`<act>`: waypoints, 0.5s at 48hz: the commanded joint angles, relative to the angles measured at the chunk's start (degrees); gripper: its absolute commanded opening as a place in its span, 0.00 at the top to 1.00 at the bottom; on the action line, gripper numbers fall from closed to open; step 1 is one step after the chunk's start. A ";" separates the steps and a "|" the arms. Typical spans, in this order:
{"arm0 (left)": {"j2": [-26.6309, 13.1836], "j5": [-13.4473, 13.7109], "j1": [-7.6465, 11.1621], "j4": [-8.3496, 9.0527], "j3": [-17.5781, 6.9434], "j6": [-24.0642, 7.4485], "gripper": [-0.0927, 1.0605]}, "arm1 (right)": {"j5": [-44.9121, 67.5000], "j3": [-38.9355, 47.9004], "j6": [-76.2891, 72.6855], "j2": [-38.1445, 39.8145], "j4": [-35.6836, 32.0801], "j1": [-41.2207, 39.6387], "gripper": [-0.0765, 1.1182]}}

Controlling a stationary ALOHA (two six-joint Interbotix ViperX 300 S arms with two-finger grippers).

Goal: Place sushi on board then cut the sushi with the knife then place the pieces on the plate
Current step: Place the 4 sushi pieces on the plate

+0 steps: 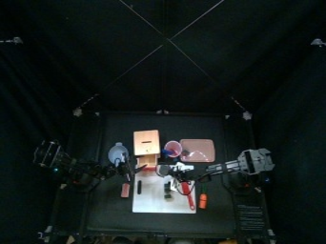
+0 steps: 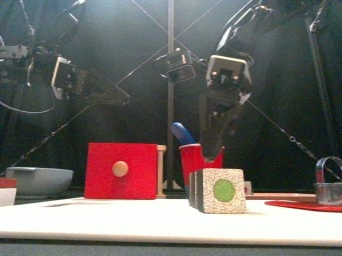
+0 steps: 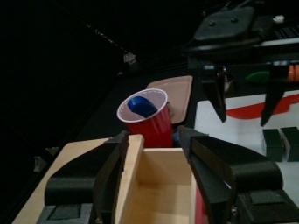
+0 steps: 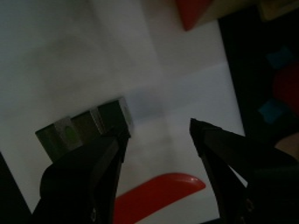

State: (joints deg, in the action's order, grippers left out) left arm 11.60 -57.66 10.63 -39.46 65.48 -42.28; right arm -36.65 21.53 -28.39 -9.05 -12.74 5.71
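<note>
Black table, white board, sushi roll

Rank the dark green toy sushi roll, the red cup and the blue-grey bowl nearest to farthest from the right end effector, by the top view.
1. Dark green toy sushi roll, on the white cutting board, right by the right end effector.
2. Red cup, behind the board.
3. Blue-grey bowl, far left.

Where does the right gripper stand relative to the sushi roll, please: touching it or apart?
Apart. The front view shows the right gripper hanging open above the sushi roll, with a small gap between its fingertips and the roll's top.
</note>
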 commanded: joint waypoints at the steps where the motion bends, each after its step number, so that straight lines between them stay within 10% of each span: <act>1: 0.62 -0.53 -0.18 0.00 -0.79 0.09 0.18 | 0.18 -2.90 2.20 -0.70 2.20 -0.09 0.18; 24: 0.62 -0.53 -0.18 -0.18 -0.79 0.18 0.18 | 0.26 -2.11 4.57 -1.49 4.13 -0.09 0.18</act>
State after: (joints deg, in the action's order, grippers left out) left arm 11.60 -57.66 10.55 -39.55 65.39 -42.28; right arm -36.74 19.86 -24.17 -11.51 -8.70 5.71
